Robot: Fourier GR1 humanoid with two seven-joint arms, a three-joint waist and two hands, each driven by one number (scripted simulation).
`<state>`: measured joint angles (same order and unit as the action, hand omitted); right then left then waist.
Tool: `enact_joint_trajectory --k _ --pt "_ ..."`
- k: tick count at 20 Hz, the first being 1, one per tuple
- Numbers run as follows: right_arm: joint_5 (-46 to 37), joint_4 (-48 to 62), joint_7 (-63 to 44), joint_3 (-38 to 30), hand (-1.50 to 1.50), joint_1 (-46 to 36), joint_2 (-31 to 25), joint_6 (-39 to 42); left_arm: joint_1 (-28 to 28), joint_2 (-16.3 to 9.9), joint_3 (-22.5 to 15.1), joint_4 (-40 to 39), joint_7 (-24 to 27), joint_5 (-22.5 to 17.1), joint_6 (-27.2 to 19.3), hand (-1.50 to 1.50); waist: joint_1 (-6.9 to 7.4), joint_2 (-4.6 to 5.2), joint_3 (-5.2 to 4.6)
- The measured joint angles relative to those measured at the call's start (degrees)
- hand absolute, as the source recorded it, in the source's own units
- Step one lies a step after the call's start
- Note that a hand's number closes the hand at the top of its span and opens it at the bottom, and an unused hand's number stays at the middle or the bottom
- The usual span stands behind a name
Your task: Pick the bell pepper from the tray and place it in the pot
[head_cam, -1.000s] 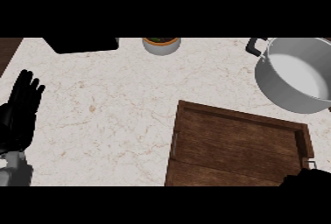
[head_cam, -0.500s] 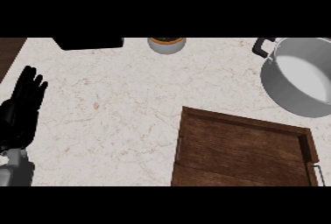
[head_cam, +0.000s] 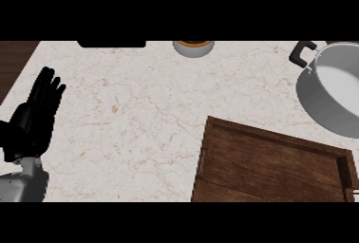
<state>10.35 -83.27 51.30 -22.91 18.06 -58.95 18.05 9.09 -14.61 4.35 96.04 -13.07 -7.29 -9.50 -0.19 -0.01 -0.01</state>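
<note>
Head view, looking steeply down. Landmark: tray [head_cam: 270,166], a dark wooden rectangle w/ raised rim and visible grain, set slightly askew on the counter [head_cam: 140,109], which is pale marble-like stone w/ fine rust-coloured veins. Tray's visible part lies bare; bell pepper shows nowhere in view, so its place cannot be told.

Up and right of tray, apart from it: pot [head_cam: 333,92], round, grey metal w/ smooth pale inside, cut by the view's right edge; a black loop handle [head_cam: 303,53] sits on its upper-left rim.

Well above tray, at counter's far edge: small round cup [head_cam: 193,47], grey wall, orange-brown inside, partly cut off. Left of the cup: a flat black object [head_cam: 112,43], mostly out of frame.

Far left of tray: left hand [head_cam: 32,123], black, on a grey forearm; fingers straight and close together, pointing up, resting, holding nothing. Right hand not seen.
</note>
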Motion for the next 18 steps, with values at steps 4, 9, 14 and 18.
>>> enact_joint_trajectory --k 4,9,14,18 --pt "0.96 8.06 -2.27 2.35 1.5 -7.85 -2.0 2.1 1.57 -0.23 0.45 -1.67 0.35 -0.3 1.09 0.0 0.84 0.19 0.02" --pt "0.09 17.03 -5.31 7.66 1.5 -18.66 -1.87 3.96 3.33 0.83 -0.13 -3.46 1.2 0.66 0.79 0.0 1.6 0.36 0.05" --pt "-5.77 23.46 -3.83 11.26 1.5 -27.14 1.64 -2.87 4.4 1.27 -0.71 -3.44 0.12 1.2 0.47 0.0 2.47 0.49 0.14" --pt "-14.14 29.5 -0.69 13.35 1.5 -32.97 4.08 -13.15 4.58 1.04 -0.38 -3.75 0.06 0.63 1.26 0.0 3.01 0.69 0.16"
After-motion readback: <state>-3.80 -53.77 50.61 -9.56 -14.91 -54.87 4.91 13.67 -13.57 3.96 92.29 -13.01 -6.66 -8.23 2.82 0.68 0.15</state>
